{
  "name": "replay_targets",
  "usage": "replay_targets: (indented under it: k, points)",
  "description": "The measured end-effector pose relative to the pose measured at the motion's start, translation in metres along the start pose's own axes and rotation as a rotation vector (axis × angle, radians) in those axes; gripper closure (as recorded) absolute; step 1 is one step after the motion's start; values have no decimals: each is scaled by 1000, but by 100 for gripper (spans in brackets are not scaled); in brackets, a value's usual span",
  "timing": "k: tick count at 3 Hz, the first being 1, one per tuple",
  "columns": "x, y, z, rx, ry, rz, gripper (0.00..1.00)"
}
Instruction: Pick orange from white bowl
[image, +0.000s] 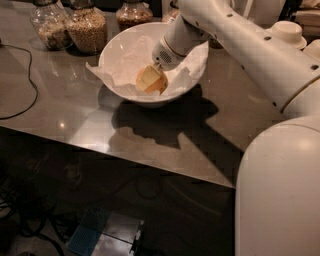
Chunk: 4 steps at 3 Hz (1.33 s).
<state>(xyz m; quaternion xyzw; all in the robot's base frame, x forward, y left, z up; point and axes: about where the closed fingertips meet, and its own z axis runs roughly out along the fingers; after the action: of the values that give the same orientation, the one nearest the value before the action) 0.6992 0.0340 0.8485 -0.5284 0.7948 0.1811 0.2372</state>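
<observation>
Pale fingers (146, 76) of the gripper (151, 80) are closed right by the orange (159, 86), which sits low inside the white bowl (115, 50) on crumpled paper (100, 73). The bowl stands near the far edge of the grey table (75, 117), just in front of glass jars (87, 27). The white arm (240, 40) reaches in from the right edge.

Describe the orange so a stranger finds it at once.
On the grey table, in front of the glass jars, sits the white bowl lined with crumpled paper. Inside it, right at the robot's tool, lies the orange: the round orange thing among all that white.
</observation>
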Motion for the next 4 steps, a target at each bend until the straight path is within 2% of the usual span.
replay_targets:
  k: [1,2,3,4]
  points:
    - [7,7,-28,44,-43,4,100]
    - [-7,28,-91,141,-171,-65,100]
    - [-37,56,-162,242,-308,-186,100]
    - [-58,72,-201,275,-357,-265,100]
